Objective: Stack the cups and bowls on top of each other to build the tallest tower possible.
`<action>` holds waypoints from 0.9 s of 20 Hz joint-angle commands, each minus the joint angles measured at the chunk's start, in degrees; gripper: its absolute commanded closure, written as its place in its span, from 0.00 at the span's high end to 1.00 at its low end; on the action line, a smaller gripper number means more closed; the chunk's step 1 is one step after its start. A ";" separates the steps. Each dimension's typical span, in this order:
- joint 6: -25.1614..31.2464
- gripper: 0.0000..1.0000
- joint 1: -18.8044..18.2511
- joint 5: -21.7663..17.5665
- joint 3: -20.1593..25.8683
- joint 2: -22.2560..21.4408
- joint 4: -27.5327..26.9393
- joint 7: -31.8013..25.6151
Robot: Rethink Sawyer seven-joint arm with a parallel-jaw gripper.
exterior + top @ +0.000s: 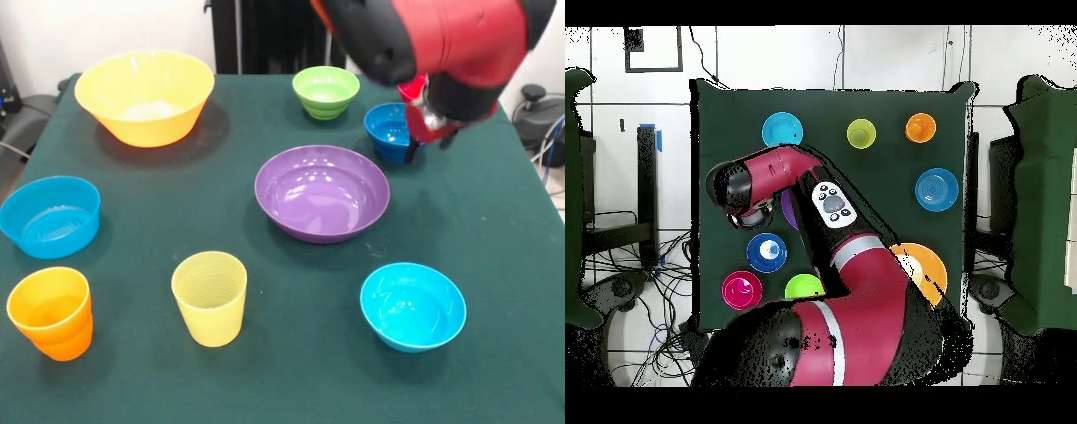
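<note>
My gripper [415, 146] hangs at the right rim of the dark blue bowl [388, 129]. A red bowl [742, 290] stands beside the dark blue bowl [766, 252]; in the front view only a red edge [411, 88] shows behind the arm. The purple bowl [321, 193] is mid-table, with the lime green bowl [326, 90] and the large yellow-orange bowl [144, 95] behind it. The light blue bowl [50, 215], orange cup [51, 312], pale yellow cup [210, 296] and cyan bowl [412, 305] stand in front.
The table has a dark green cloth [265, 371]. My arm [845, 260] covers most of the purple bowl and part of the yellow-orange bowl [927, 265] in the overhead view. Chairs and cables lie around the table.
</note>
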 commanded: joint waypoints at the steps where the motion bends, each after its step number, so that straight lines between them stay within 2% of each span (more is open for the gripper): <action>1: 0.66 1.00 -0.67 -0.28 2.16 -8.07 6.38 -7.12; 6: -0.14 1.00 -1.11 -1.07 1.93 -8.31 5.27 -7.58; 13: -1.86 1.00 -2.67 -2.86 2.03 -6.68 2.61 -10.31; 18: -1.07 1.00 -3.15 -3.57 2.35 -5.34 0.23 -11.68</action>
